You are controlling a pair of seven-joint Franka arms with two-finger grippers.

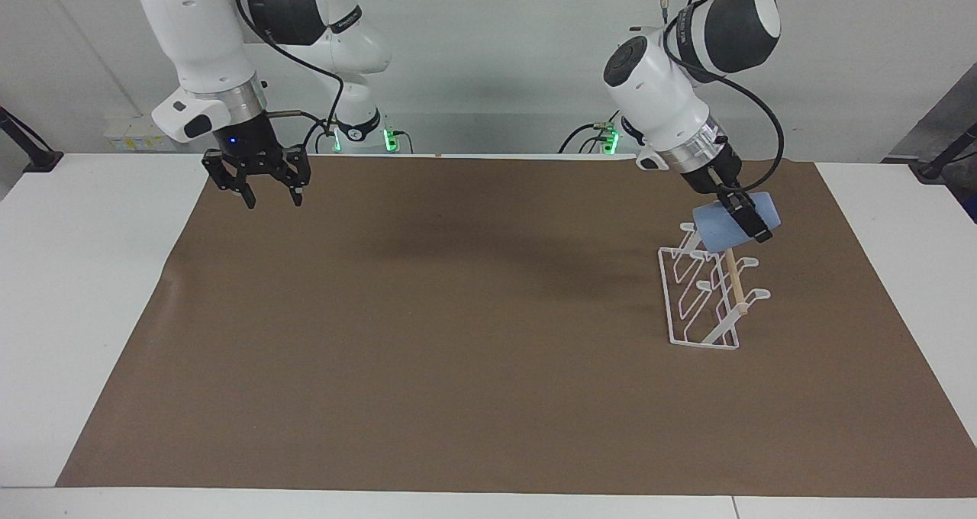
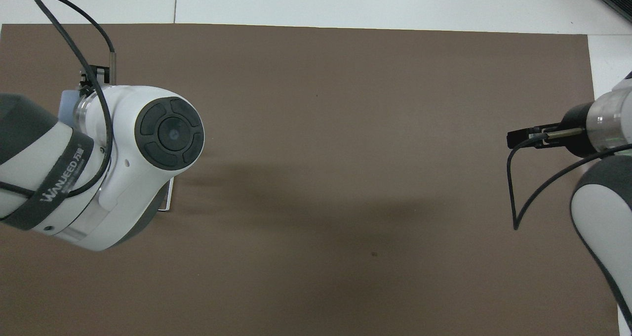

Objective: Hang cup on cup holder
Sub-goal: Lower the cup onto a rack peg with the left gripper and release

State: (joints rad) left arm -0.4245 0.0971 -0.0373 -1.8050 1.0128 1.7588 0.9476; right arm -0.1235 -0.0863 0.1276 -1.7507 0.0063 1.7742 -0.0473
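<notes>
The light-blue cup is tilted in my left gripper, which is shut on it. The cup hangs over the end of the white wire cup holder that is nearer to the robots, at the upper end of its wooden rod; I cannot tell whether they touch. In the overhead view the left arm hides most of it: only a sliver of the cup and a corner of the cup holder show. My right gripper is open and empty, in the air over the mat's corner at the right arm's end.
A brown mat covers most of the white table. The cup holder stands on it toward the left arm's end. The right gripper shows at the overhead view's edge with a looping black cable.
</notes>
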